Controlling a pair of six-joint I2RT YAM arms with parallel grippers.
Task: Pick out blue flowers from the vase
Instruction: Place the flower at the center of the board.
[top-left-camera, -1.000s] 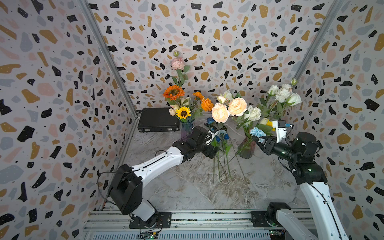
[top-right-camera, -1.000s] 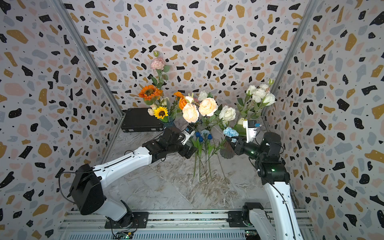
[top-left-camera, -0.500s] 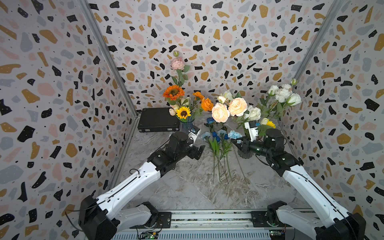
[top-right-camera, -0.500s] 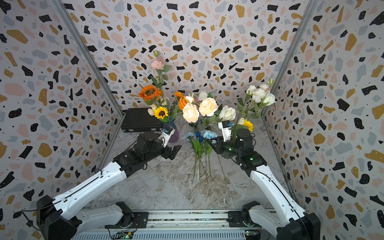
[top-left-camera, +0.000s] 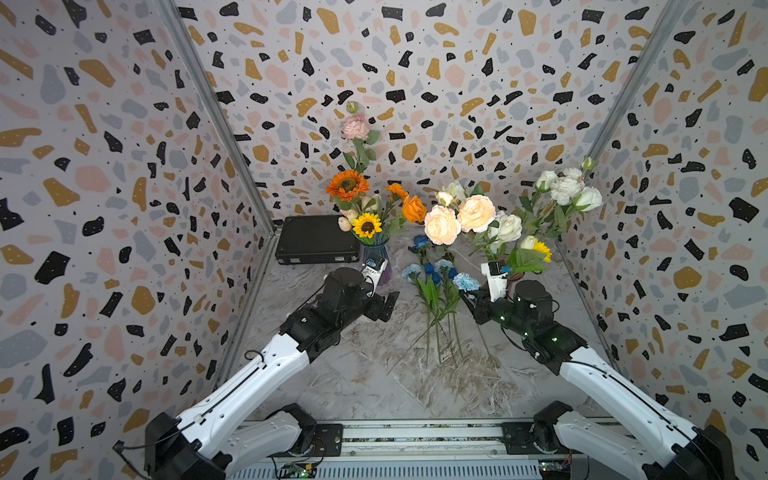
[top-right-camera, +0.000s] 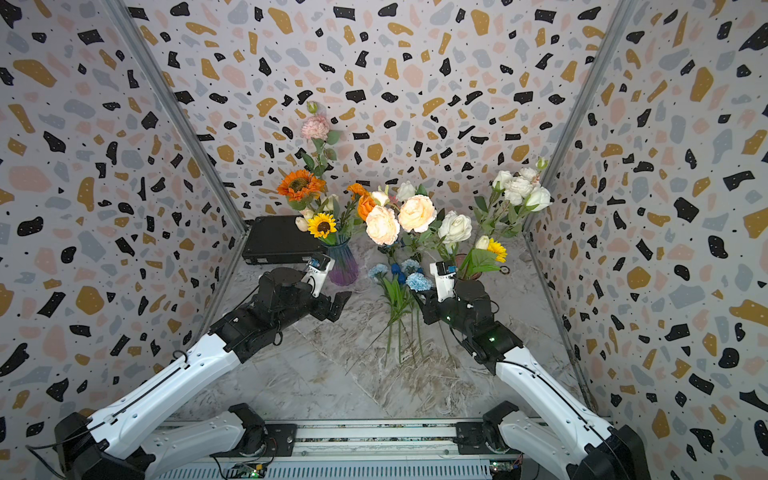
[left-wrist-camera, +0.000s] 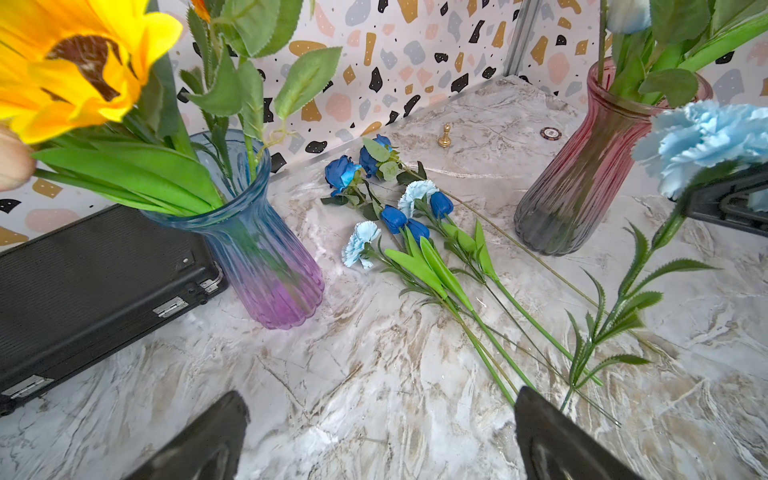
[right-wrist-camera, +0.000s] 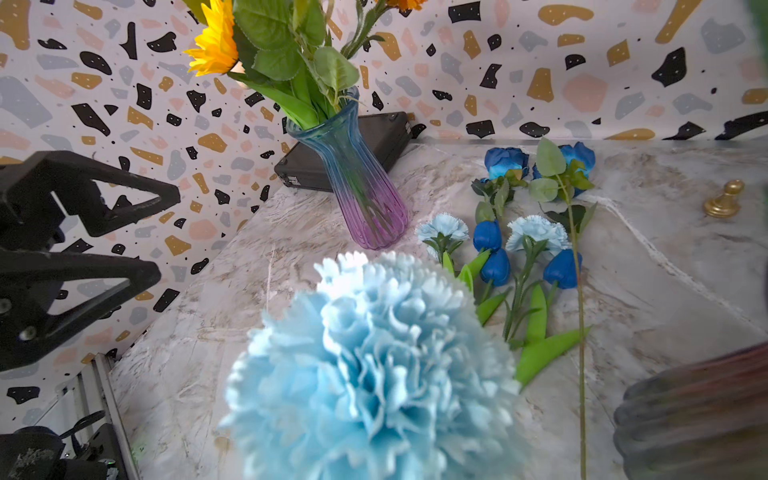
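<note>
The marble table has bare room in the middle, so you have space to work. The black case sits far left, out of your way. Two vases stand at the far side: the blue-and-purple vase on the left with sunflowers, and the pink vase on the right, just beside your working arm.

Your left gripper hangs empty near the blue-and-purple vase with its jaws spread wide. Leave it there. Your right gripper is pinched on the stem of a pale blue carnation, just below the head.

The blue flowers already out lie in a pile on the table between the two vases, heads far and stems near. The held carnation hangs at the pile's right edge, head up, with its stem slanting down toward the other stems. I cannot tell whether its tip touches the table.

To finish this well, I would lower the wrist until the stem lies flat alongside the others, then release. Swing wide of the pink vase and its leaves, since a nudge could tip it. The small gold pawn stands farther back, well clear.
</note>
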